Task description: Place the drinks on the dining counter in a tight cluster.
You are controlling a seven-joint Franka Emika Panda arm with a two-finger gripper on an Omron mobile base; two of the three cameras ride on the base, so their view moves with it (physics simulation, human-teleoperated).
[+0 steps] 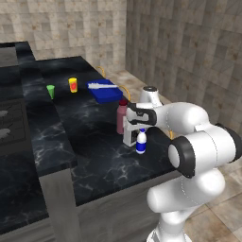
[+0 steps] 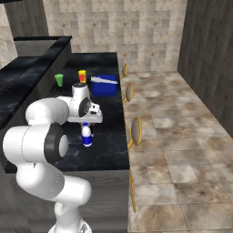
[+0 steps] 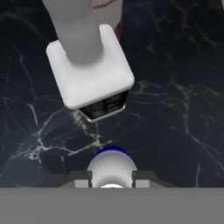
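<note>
The jaws (image 3: 112,178) are closed tight on the top of the small white bottle (image 1: 141,141). In the hand view the two tips sit one on each side of its round white top. The bottle stands straight up on the black table (image 1: 94,156), or hangs just over it; I cannot tell which.

Just beside it stands the square white bottle (image 3: 89,74), with its black label facing the white one. Right behind that is the tall pink bottle (image 1: 122,117). All three are very close together, so the group looks nearly done.

Here is what could go wrong. If the jaws open while the white bottle is tipped or not yet down, it could fall over and roll. If the hand pushes it closer, it could bump the square bottle, and that one could knock the pink one over. When the hand lifts away, a tip could catch the white top and pull it down.

Farther off on the table stand a green cup (image 1: 50,90), an orange cup (image 1: 73,84) and a blue tray (image 1: 105,91). They are well away from the bottles.
</note>
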